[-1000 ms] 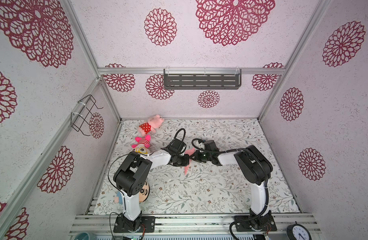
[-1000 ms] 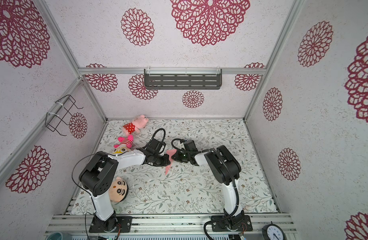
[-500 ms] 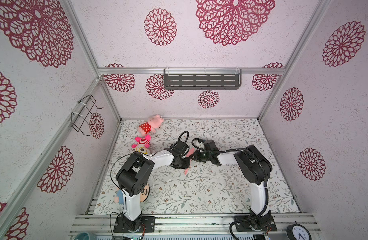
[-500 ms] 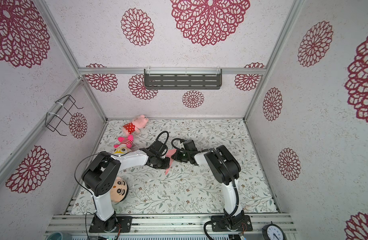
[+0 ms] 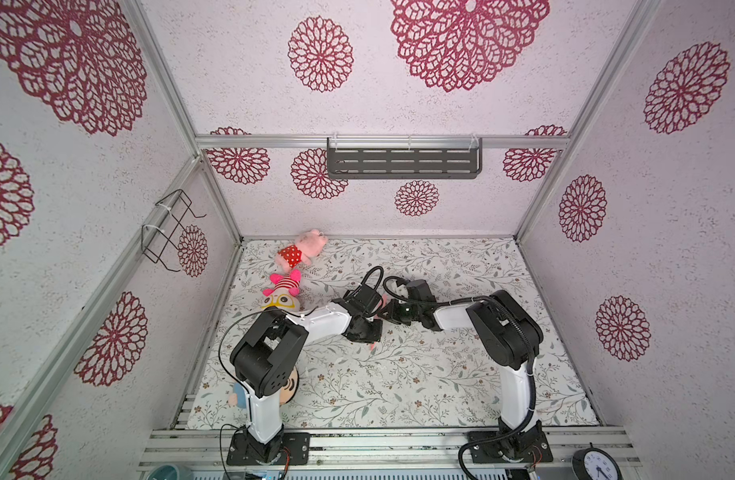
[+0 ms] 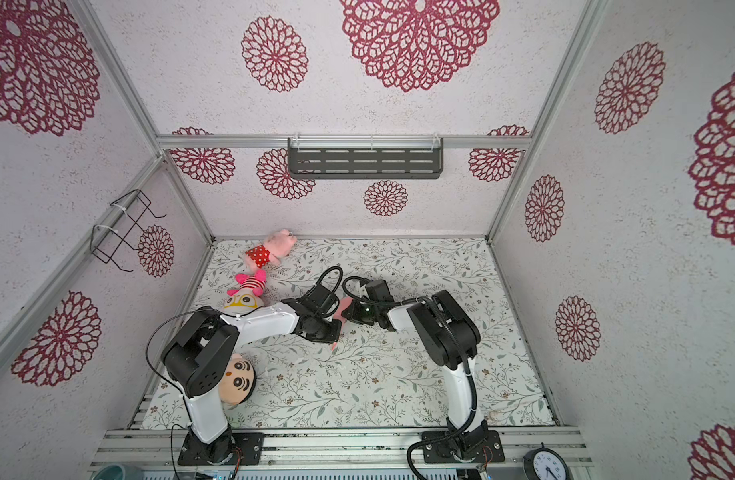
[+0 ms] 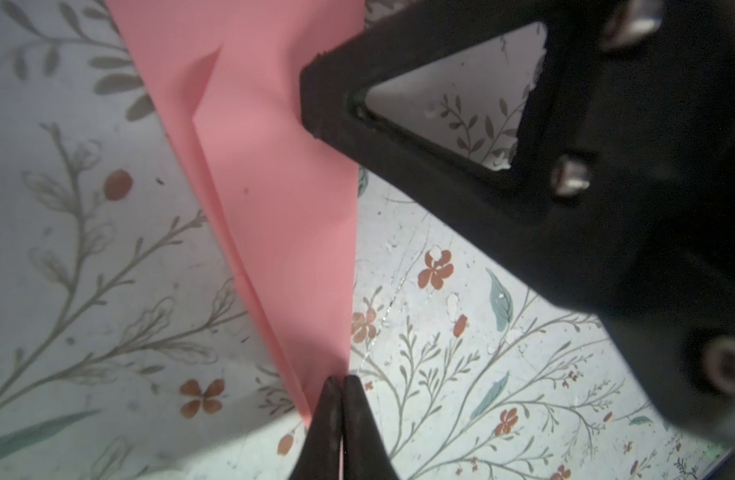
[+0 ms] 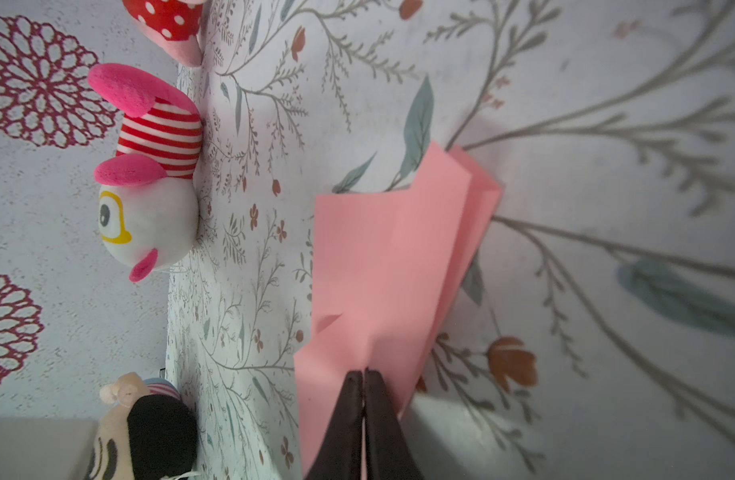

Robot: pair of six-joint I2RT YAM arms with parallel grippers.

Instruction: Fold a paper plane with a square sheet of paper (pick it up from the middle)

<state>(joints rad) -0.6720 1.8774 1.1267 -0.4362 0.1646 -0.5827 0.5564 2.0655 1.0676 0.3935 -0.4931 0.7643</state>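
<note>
Paper plane (image 7: 274, 199): we see it held above the floral tabletop (image 5: 399, 382) near the middle, between the two arms; pink, already creased into a tapering dart with layered flaps.
Left tool (image 7: 340, 384): jaws pressed together on the narrow pointed end of the paper plane.
Right tool (image 8: 363, 376): jaws likewise closed, pinching the paper plane at its wider end, where the flaps fan apart.
Handling: we judge the paper very light, thin and limp between creases; it should crumple or tear if the two tools pull apart or twist against each other.
Where to hold: we would grip on the stacked centre fold, where the layers are stiffest, not on a single loose wing.
Surroundings: plush toys (image 5: 282, 286) lie along the far left of the tabletop, well apart from the work.
Writing: we can read no brand, label or print on the paper or elsewhere.
</note>
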